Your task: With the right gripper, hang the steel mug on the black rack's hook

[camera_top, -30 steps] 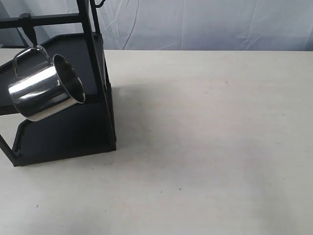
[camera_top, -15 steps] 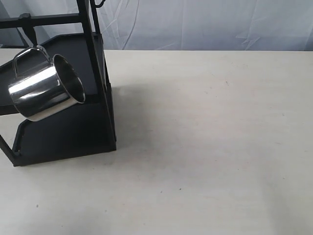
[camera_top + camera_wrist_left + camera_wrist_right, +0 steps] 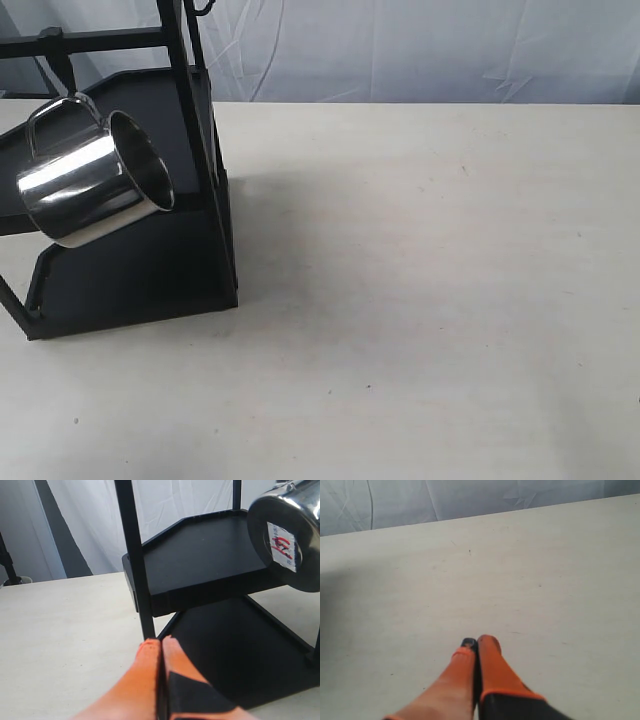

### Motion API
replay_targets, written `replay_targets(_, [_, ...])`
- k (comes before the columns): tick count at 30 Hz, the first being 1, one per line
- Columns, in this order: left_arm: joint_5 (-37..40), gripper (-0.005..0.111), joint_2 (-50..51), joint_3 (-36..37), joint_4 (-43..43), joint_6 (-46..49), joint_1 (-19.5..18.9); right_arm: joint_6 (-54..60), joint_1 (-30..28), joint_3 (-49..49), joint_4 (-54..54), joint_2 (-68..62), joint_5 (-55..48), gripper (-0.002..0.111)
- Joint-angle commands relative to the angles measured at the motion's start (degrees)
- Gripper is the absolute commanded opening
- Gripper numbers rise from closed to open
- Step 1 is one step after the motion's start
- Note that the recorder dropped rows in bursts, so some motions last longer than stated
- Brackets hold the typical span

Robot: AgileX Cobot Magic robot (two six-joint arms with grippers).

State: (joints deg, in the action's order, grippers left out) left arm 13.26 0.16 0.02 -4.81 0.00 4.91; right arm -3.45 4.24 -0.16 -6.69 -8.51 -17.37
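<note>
Steel mug [image 3: 92,178] hanging tilted by handle on black rack [image 3: 130,270], unmoved over last second; right end effector [image 3: 476,644] closed, empty, clear over bench [image 3: 430,300]; task apparently complete.

You get soft, even light; the black rack [image 3: 130,260] throws a faint shadow across the counter [image 3: 430,300], and near fingers [image 3: 150,680] look blurred
</note>
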Motion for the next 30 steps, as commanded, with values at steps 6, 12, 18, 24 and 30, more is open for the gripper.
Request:
replay_targets(6, [0.1, 0.002, -0.2, 0.0, 0.0, 0.0, 0.3, 0.0, -0.2, 0.2, -1.5, 0.4, -0.1, 0.0])
replay_targets(12, [0.1, 0.002, -0.2, 0.0, 0.0, 0.0, 0.3, 0.0, -0.2, 0.2, -1.6, 0.4, -0.1, 0.0])
replay_targets(18, [0.1, 0.002, -0.2, 0.0, 0.0, 0.0, 0.3, 0.0, -0.2, 0.2, -1.6, 0.4, -0.1, 0.0])
replay_targets(24, [0.1, 0.002, -0.2, 0.0, 0.0, 0.0, 0.3, 0.1, -0.2, 0.2, -1.5, 0.4, -0.1, 0.0])
replay_targets(30, [0.1, 0.002, -0.2, 0.0, -0.1, 0.0, 0.3, 0.1, -0.2, 0.2, -1.5, 0.4, 0.0, 0.0])
